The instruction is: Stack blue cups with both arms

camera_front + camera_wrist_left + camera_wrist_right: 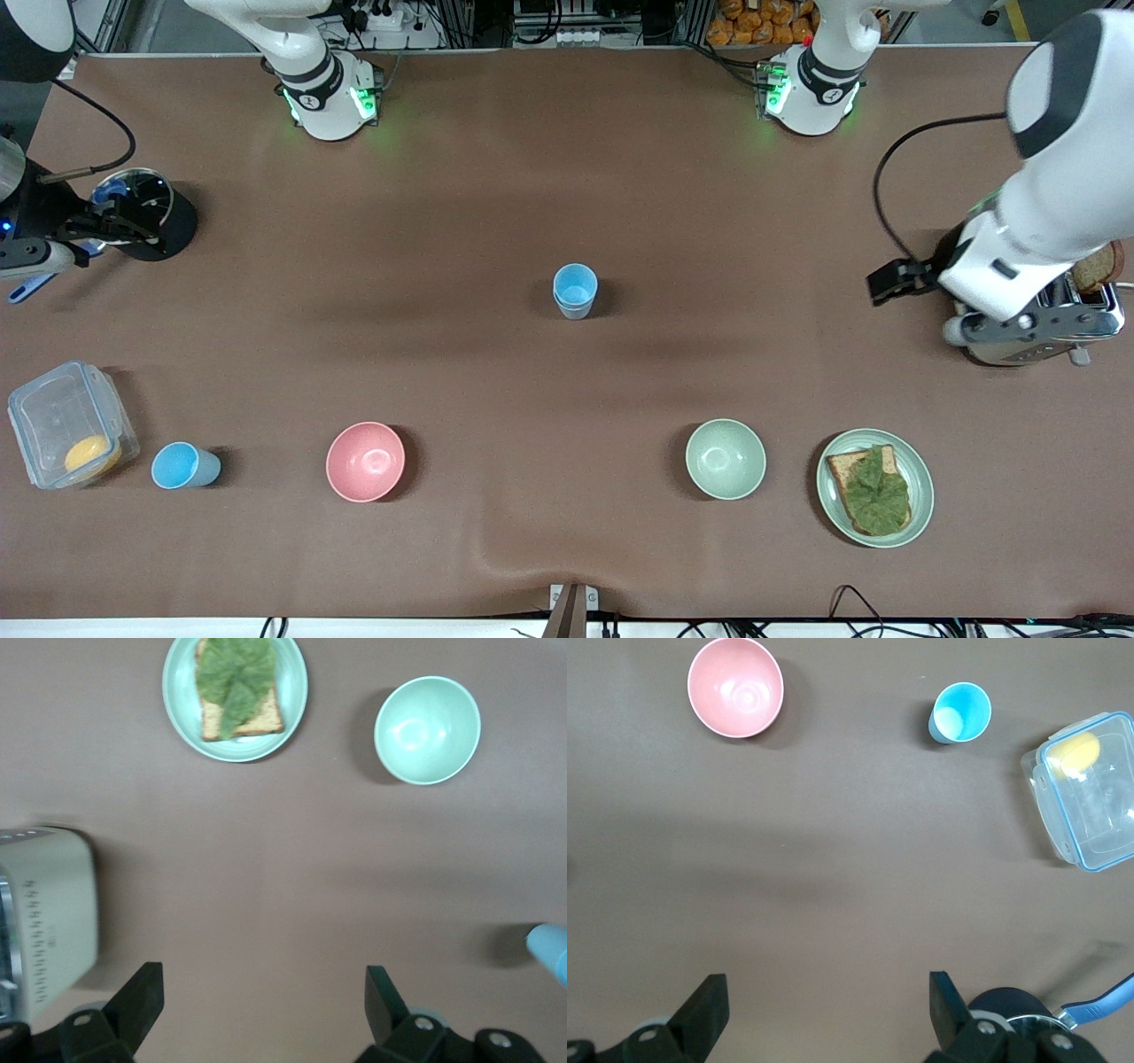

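High front camera, two downward wrist cameras

- A bright sky-blue tapered plastic cup [576,285] sits nested upright inside a pale grey-blue plastic cup [575,309] at the middle of the brown desk [567,177]; only the lower cup's rim and side show beneath it.
- Another bright sky-blue handleless plastic cup [183,466] stands upright, apart and unstacked, toward the right arm's end of the desk, nearer the front camera than the stacked pair.
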{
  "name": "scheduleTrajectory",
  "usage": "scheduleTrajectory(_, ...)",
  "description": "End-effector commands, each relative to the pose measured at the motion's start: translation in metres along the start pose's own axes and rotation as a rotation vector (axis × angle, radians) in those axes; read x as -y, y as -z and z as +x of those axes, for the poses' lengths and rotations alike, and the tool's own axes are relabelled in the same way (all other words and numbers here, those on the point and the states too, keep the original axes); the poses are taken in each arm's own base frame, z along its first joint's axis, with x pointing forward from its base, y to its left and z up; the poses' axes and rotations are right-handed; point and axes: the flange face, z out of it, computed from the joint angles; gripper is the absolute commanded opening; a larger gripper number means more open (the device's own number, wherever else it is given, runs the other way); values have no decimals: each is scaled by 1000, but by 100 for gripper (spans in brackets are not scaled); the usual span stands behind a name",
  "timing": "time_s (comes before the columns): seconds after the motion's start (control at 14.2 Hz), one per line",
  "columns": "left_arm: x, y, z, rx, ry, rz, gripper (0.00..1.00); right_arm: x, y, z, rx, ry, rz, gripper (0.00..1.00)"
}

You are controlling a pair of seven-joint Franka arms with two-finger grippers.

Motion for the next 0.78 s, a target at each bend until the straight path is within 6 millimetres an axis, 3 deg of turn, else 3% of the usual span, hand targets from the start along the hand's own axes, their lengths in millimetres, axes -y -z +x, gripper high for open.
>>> scheduleTrajectory(0.0, 19, 17, -20, 25, -50, -10, 100, 0, 7, -3, 0, -2, -1, 100)
scheduleTrajectory(0.07, 32, 20, -24, 41, -37, -13, 100, 0, 6, -4, 2, -5, -1, 100)
scheduleTrajectory(0.21, 39, 27, -29, 52, -28, -21, 100, -1, 6, -4, 2, -6, -1, 100)
scheduleTrajectory(0.49, 36, 57, -30, -3, -33, -23, 100, -3, 6, -4, 1, -9, 2, 100)
scheduleTrajectory(0.71, 33, 82, -55, -5, -49, -33, 100, -1, 5, -4, 6, -6, 3, 100)
